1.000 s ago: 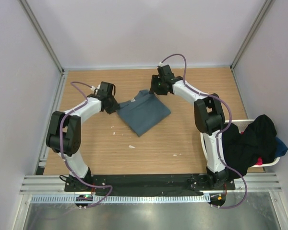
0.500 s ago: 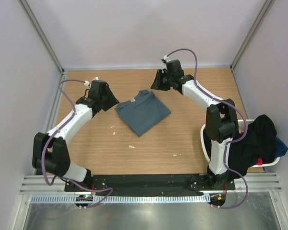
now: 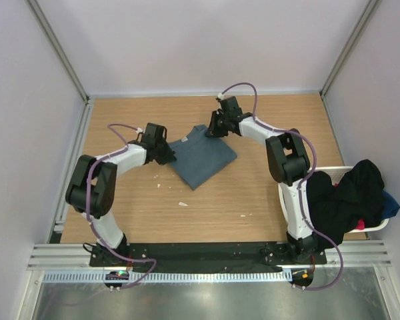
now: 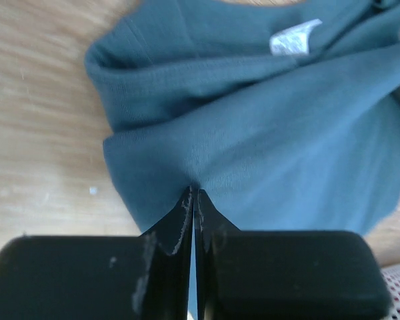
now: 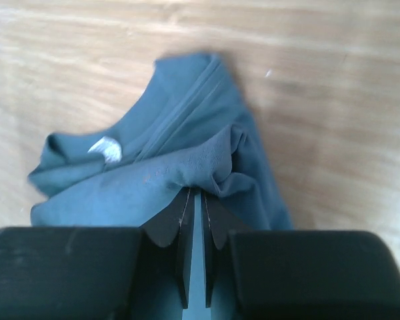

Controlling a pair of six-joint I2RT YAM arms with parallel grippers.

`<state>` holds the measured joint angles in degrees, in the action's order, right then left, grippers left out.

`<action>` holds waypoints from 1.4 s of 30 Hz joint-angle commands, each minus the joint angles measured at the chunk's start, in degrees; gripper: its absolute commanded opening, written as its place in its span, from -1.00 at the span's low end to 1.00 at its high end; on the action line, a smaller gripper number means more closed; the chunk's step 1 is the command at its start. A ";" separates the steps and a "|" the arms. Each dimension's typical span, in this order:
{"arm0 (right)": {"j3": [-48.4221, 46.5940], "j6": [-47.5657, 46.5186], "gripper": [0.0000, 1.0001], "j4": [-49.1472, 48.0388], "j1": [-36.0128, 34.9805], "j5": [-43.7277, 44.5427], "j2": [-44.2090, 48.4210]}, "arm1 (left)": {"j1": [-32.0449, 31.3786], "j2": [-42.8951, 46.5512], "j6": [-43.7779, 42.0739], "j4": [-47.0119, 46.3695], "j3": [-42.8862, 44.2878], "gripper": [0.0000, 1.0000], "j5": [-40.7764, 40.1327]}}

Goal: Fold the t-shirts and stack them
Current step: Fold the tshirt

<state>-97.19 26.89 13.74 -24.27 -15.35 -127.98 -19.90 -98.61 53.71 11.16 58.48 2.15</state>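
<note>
A slate blue-grey t-shirt [image 3: 203, 159] lies folded into a rough square on the wooden table [image 3: 253, 193], collar toward the back. My left gripper [image 3: 167, 155] is at its left edge; in the left wrist view the jaws [image 4: 193, 191] are shut on a pinch of the cloth [image 4: 267, 133]. My right gripper [image 3: 211, 129] is at its far corner; in the right wrist view the jaws [image 5: 199, 191] are shut on a bunched fold of the shirt [image 5: 153, 180]. A white neck label [image 4: 292, 41] shows inside the collar.
A white laundry basket [image 3: 350, 169] hangs at the table's right edge, heaped with black shirts [image 3: 350, 197], with a bit of blue [image 3: 391, 204] and red [image 3: 361, 225] cloth. Small white crumbs [image 3: 183, 204] lie in front of the shirt. Walls enclose the table.
Both grippers, standing off from the shirt half a second ago, have moved back in and now pinch its left edge and far corner. The shirt has hardly shifted.
</note>
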 commanded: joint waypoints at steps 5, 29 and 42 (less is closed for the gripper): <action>-9.86 -1.84 -0.71 -4.68 0.28 5.94 -5.60 | 1.97 -7.12 -2.03 -3.69 6.21 -0.99 -1.80; 19.94 1.24 -0.79 -10.67 -0.16 9.29 11.60 | 5.57 -10.93 -14.42 4.04 19.04 -0.93 3.46; 6.49 1.13 -0.61 -6.09 -0.16 2.26 14.52 | 0.49 8.16 -12.59 6.33 6.41 -0.46 3.57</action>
<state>-87.46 27.20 8.84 -24.05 -10.17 -115.42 -17.17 -91.44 40.32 16.62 69.49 6.07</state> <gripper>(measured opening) 0.193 0.281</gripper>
